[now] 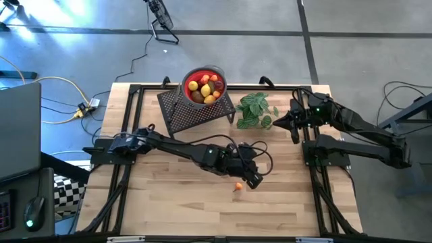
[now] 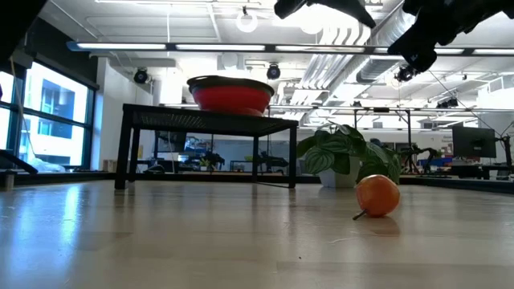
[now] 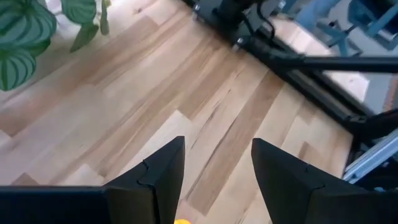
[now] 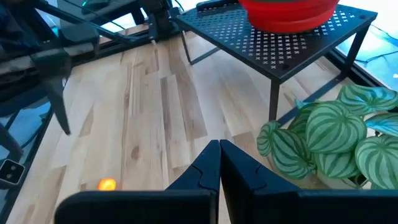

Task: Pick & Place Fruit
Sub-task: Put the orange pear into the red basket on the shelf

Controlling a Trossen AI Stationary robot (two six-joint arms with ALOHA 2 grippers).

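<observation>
Wooden table [image 1: 169, 202] fills the high view; at its upper middle a black mesh stand [image 1: 177, 111] carries a red bowl [image 1: 188, 76] already loaded with fruit [image 1: 204, 90], yellow, red and brownish pieces. By that count most of the job looks done. One orange fruit [image 1: 239, 186] is left on the bare wood, lower centre of the high view, and in the low view it sits at centre right, in front of the plant [image 2: 341, 156].

Left arm [image 1: 169, 145] reaches from the left edge across to the middle of the table, and the left gripper [image 1: 252, 177] hangs just beside that orange piece, slightly above it in the frame. Its fingers [image 3: 163, 171] stand moderately apart with nothing between them; a sliver of orange-yellow shows at the bottom edge of the left wrist view. My guess is that it is lining up to pick this last piece.

Right gripper [image 4: 219, 163] waits at the upper right of the high view, near the plant, its fingers pressed together and empty.
</observation>
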